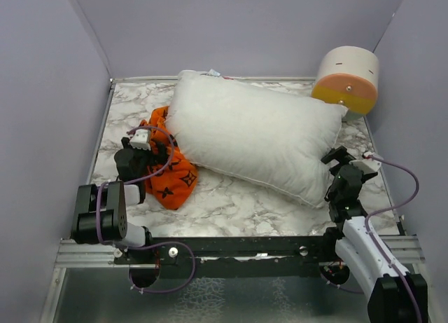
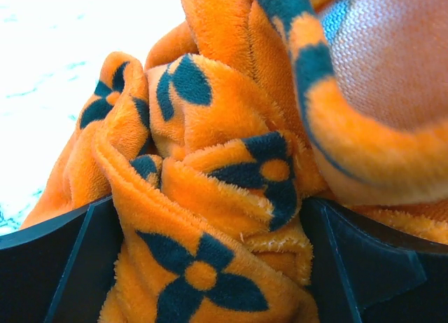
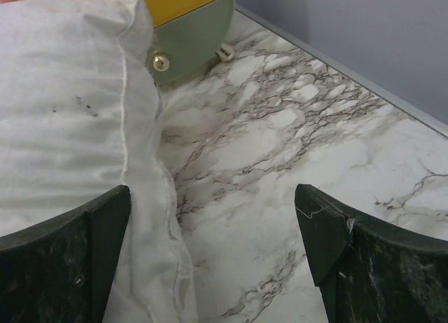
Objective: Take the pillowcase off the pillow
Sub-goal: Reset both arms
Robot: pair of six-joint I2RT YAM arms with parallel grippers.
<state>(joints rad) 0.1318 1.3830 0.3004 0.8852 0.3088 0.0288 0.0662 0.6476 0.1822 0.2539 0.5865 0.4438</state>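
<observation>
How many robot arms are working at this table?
2. The left arm is at the near left, reaching over the orange pillowcase; the right arm is at the near right, beside the white pillow. None seem hidden.

White pillow [image 1: 255,134] spans the middle of the marble table [image 1: 231,207], its far-right corner just beside the yellow-based cylinder [image 1: 345,78]. Crumpled orange pillowcase [image 1: 168,167] blocks the left side and fills the wide-spread left gripper [image 2: 206,211]. Bare marble lies along the near edge and right of the pillow, ahead of the wide-spread right gripper [image 3: 213,197]. Grey walls [image 1: 42,92] close three sides.
</observation>
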